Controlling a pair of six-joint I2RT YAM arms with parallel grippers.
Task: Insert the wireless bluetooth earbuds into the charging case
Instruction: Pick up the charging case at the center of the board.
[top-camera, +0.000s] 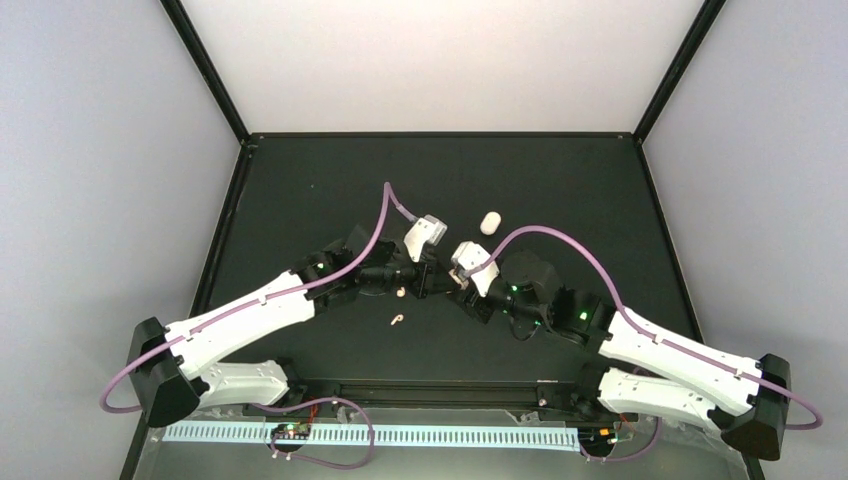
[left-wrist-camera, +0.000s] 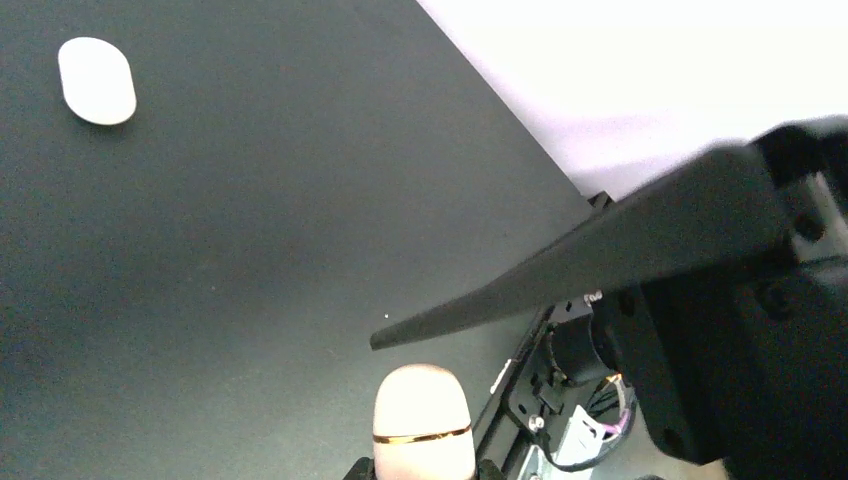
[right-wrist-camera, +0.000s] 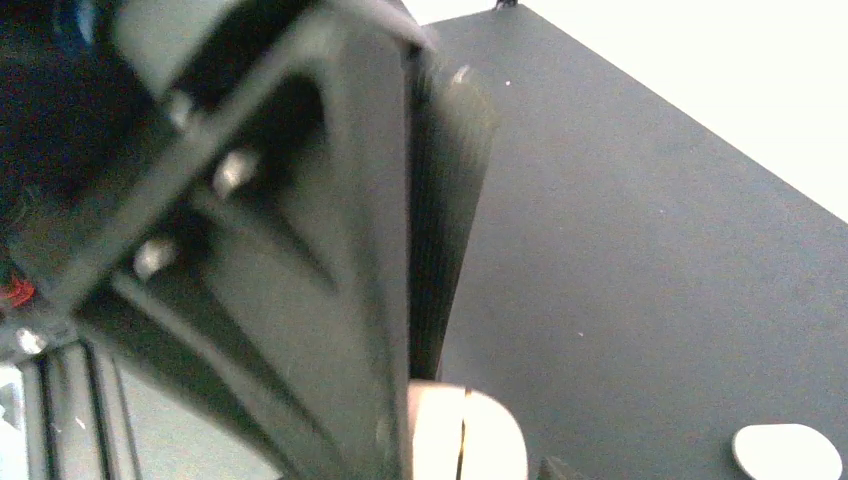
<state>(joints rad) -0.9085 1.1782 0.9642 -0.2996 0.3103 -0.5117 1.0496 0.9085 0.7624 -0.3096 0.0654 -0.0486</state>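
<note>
Charging case: I see the charging case as a cream, rounded body with a thin gold seam line. It sits right at the tips of the left gripper, low and centred in the left wrist view. In the right wrist view it shows at the bottom edge, seam upright.
Left gripper: clamped tight on the charging case, with dark finger stubs on either side of it.
Right gripper: the right gripper faces the left one nose to nose, very near the case. I cannot tell how wide its jaws stand or whether it touches the case, because the left gripper's body fills most of its own camera.
Loose earbud: I see a loose earbud lying on the table, behind and below the left gripper, towards the arm bases, clear of both grippers.
Second earbud: a second earbud is just beside the left gripper's body, on its near side.
White capsule: the white capsule lies beyond both grippers on the far side, apart from them.
Table: the dark table is matte under everything.
</note>
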